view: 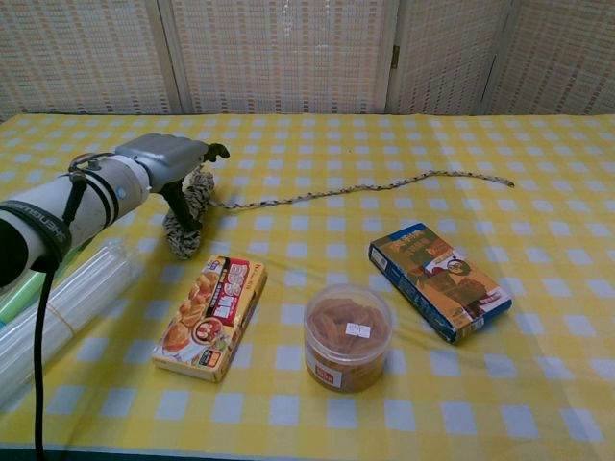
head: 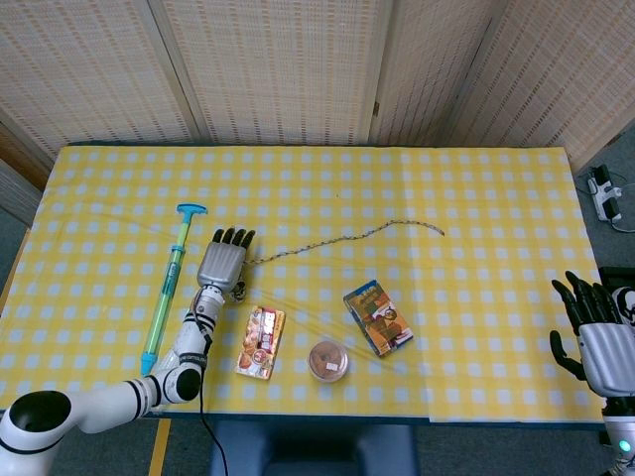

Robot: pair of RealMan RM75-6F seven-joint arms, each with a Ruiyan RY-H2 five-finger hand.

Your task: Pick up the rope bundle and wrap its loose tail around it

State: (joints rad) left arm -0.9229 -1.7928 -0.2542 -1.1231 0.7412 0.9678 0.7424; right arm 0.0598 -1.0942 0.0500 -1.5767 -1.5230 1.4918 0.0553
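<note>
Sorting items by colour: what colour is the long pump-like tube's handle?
Blue T-handle on a green tube; clearest in the head view.

the left arm is reaching forward low over the table, its left hand (head: 220, 266) lying palm-down with fingers (head: 234, 237) stretched ahead and the thumb angling downward (clearest from the chest camera (view: 171, 158)). the right hand (head: 598, 342) is hovering at the near right edge, palm turned away, fingers apart and pointing up, gripping nothing.
</note>
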